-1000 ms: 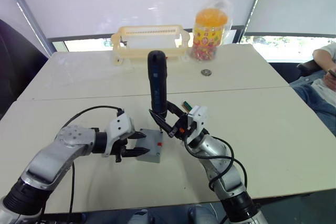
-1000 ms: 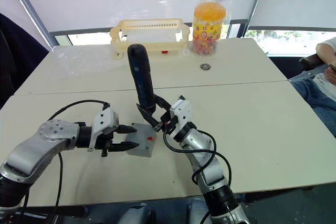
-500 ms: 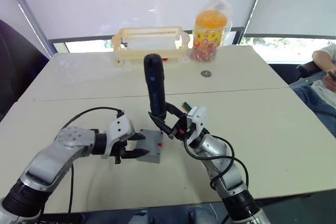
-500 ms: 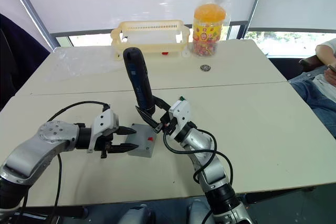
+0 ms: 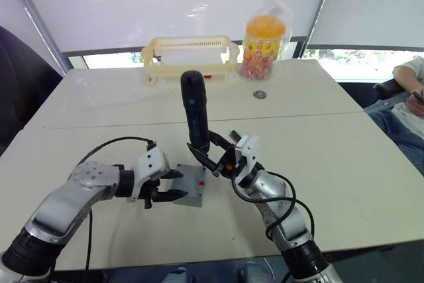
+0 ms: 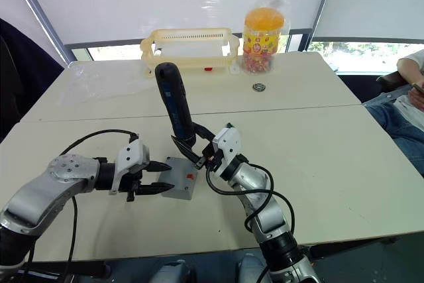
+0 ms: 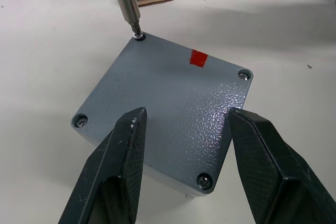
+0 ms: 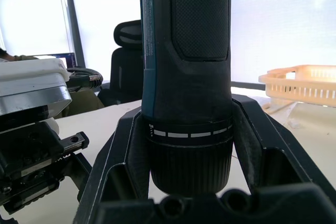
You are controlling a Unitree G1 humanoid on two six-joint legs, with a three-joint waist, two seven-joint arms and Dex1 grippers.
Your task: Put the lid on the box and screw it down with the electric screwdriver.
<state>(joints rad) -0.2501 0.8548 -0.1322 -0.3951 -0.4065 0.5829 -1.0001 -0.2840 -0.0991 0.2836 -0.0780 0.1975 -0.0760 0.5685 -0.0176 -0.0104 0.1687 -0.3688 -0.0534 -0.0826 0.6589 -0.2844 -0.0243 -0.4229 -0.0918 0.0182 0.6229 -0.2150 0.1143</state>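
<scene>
Beige table (image 5: 344,164), right gripper (image 5: 211,158) clamping electric screwdriver (image 5: 196,114) on lid (image 7: 168,108), left gripper (image 7: 184,166) open astride box (image 5: 191,193), no legible writing.

No text, brand or number can be read. The orange-lidded clear plastic candy jar (image 5: 265,46) carries a printed label, its lettering too small to make out.

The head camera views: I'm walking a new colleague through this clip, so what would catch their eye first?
The electric screwdriver stands nearly upright at the table's middle, clamped in the right gripper, its bit set in a corner screw of the lid. The left gripper has its jaws open on either side of the box. At the far edge sit a cream basket and an orange-lidded candy jar.
</scene>
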